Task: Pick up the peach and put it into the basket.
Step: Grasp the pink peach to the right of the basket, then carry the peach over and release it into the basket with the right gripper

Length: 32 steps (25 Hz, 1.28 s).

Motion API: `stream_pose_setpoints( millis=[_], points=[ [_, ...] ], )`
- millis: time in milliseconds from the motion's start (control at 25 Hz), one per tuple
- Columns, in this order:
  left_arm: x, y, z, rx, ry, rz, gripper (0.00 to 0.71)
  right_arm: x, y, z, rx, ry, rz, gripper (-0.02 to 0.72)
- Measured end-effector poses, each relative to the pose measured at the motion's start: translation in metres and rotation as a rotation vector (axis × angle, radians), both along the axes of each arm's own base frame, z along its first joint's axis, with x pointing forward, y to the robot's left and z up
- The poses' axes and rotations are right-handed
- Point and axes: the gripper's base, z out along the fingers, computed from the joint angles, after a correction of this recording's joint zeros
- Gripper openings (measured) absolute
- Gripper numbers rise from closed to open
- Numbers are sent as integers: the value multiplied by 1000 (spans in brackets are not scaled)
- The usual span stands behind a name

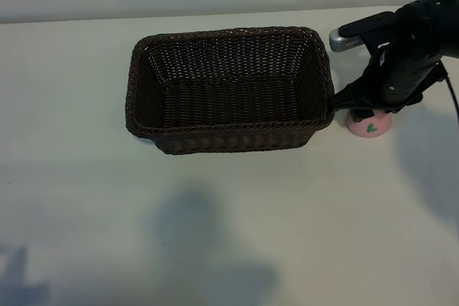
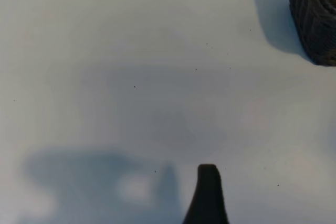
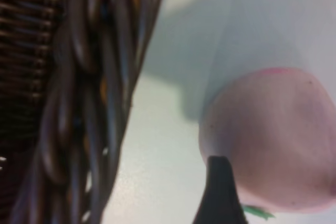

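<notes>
Exterior view: right claw (image 1: pixel 367 114) directly above peach (image 1: pixel 371 126), pointing steeply down, jaws apart around it, not yet clamped. Peach on table (image 1: pixel 229 220), just beside basket (image 1: pixel 229 84) right end wall. Left claw (image 2: pixel 207 192) open, parked well apart over bare table.
</notes>
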Motion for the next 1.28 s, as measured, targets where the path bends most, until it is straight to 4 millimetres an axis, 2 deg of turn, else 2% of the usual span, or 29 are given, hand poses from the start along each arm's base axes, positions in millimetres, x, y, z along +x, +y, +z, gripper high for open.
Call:
stream_pose_setpoints(
  millis=[160, 280, 520, 600, 760, 960, 1120, 1280],
  points=[
    [0, 0, 0, 0, 0, 0, 594, 0, 0, -5, -3, 12, 1, 457],
    [0, 0, 0, 0, 0, 0, 594, 1, 0, -6, -4, 15, -1, 385],
    [0, 0, 0, 0, -1, 0, 594, 1, 0, -7, -2, 18, -10, 86],
    [0, 0, 0, 0, -1, 0, 594, 1, 0, -7, -1, 18, -13, 47],
    [0, 0, 0, 0, -1, 0, 593, 1, 0, -6, 0, 16, -14, 40],
    [0, 0, 0, 0, -1, 0, 593, -1, -1, 6, 7, -11, -20, 40],
    [0, 0, 0, 0, -1, 0, 593, -5, -2, 28, 9, -60, -18, 40],
    [0, 0, 0, 0, -1, 0, 593, -7, -4, 62, 11, -117, -21, 40]
  ],
)
